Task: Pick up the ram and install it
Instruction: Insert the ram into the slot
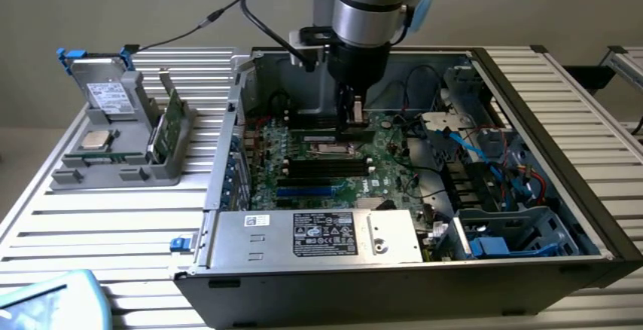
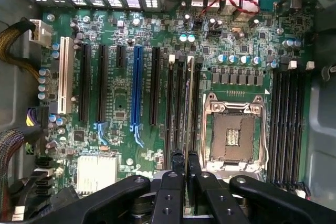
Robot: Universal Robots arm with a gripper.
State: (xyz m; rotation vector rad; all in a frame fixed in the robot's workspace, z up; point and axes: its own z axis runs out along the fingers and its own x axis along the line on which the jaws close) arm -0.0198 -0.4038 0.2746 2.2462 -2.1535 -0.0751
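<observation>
Pincer: you have it closed to a narrow gap on the ram, low inside the open computer case.
Ram: seen edge-on, a thin stick poised over the black memory slots — just beside the empty processor socket.
Handling: likely light, stiff and fragile — grip the flat faces along the top edge, clear of the contacts.

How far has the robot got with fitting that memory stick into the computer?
Done: the ram is picked up. In hand: the pincer grips it edge-on, right over the black memory slots beside the empty processor socket. Left: pressing it home; whether it is seated yet can't be told, and the pincer hasn't let go.
</observation>
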